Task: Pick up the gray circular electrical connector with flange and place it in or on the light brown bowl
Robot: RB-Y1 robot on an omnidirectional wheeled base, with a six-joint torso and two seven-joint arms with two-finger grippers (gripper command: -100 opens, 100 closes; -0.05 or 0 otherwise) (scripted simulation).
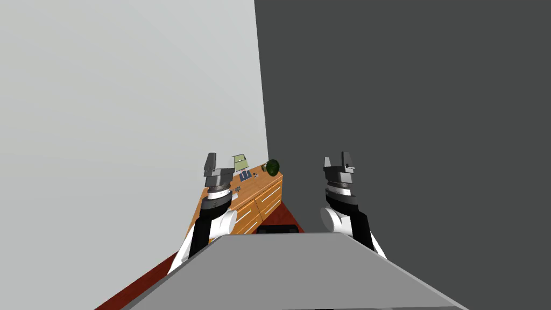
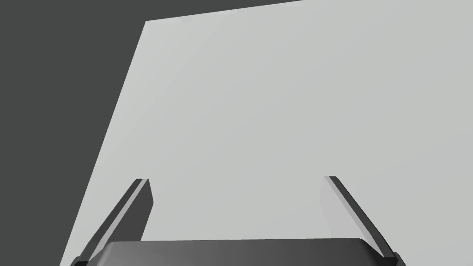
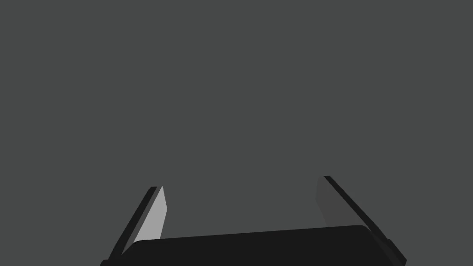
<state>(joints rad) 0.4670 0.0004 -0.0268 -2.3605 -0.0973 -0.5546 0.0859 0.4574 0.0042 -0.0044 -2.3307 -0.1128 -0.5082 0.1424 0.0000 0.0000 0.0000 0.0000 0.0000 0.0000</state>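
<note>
my left jaws and right jaws both stand wide, holding nothing, raised side by side ahead of me. a small grey thing i take for the connector [image 1: 237, 189] lies on the wooden tabletop [image 1: 267, 182], well apart from both, on the left jaws' side. a dark green round thing [image 1: 273, 167] sits at the tabletop's far end.

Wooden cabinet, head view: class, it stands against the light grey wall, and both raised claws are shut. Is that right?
Wrong in one respect: both claws are open, not shut. The left wrist view shows the left claw with its fingers well apart, and the right wrist view shows the same for the right claw. The wooden cabinet does stand against the light grey wall.
</note>
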